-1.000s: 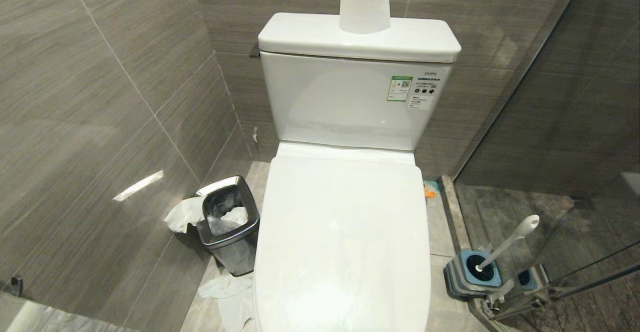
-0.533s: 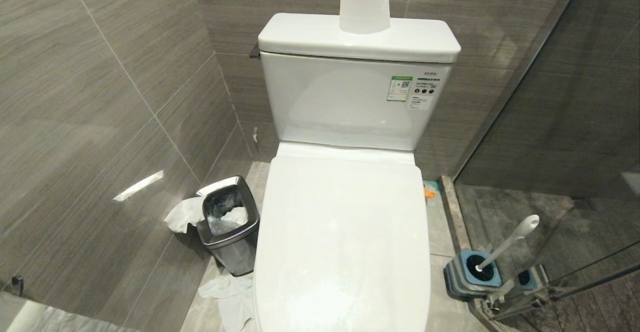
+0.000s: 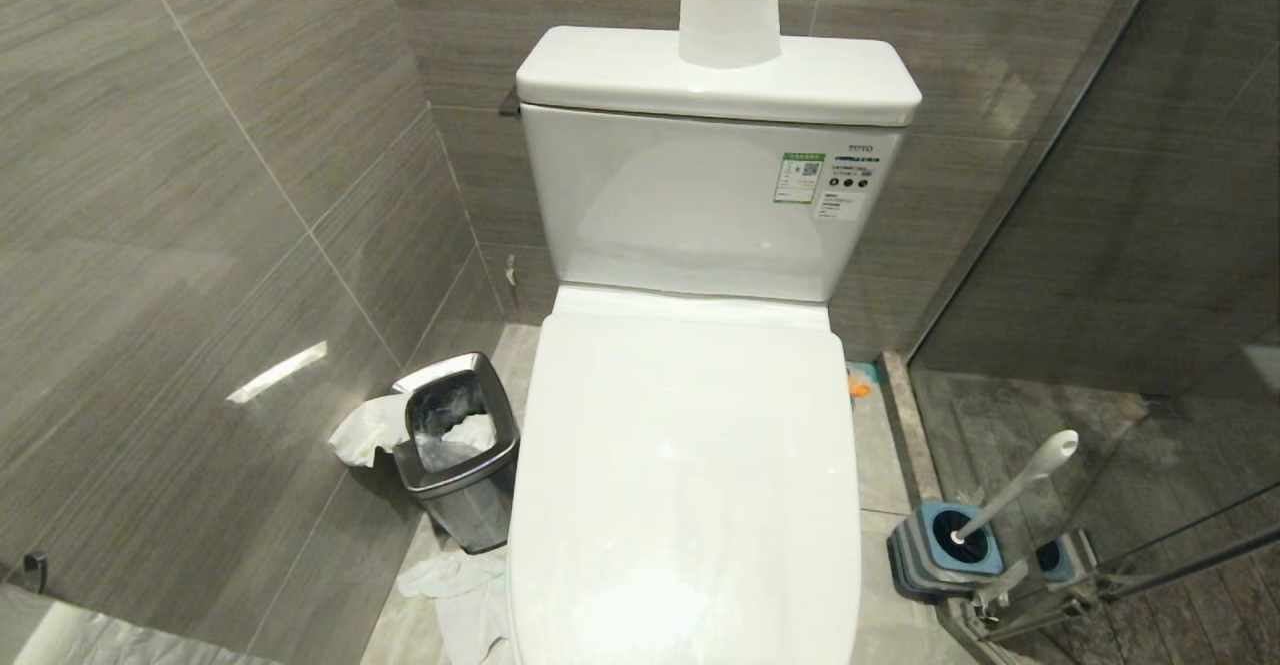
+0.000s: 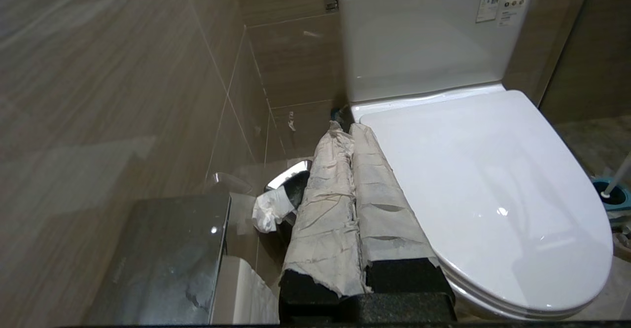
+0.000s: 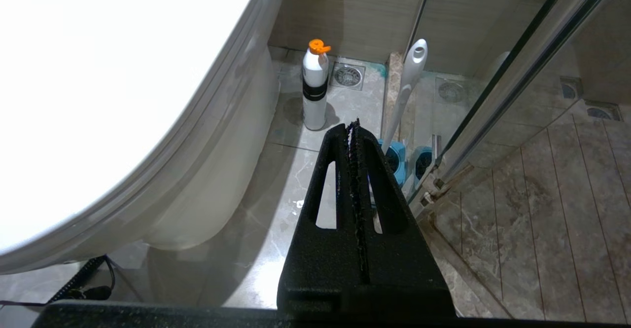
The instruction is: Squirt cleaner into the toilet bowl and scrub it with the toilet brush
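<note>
Very little differs in the head view. On the closed toilet lid (image 3: 690, 465) the soft bright patch near the front end has altered. A second ago it was a faint smear a little left of centre. Half a second ago it had swelled into a brighter, rounder glow nearer the middle. Now it lies paler and more spread out. The crumpled paper (image 3: 455, 585) on the floor, just beside the lid's left edge, looks slightly dimmer and flatter along its upper fold than before, though the difference is too slight to be sure it has shifted
</note>
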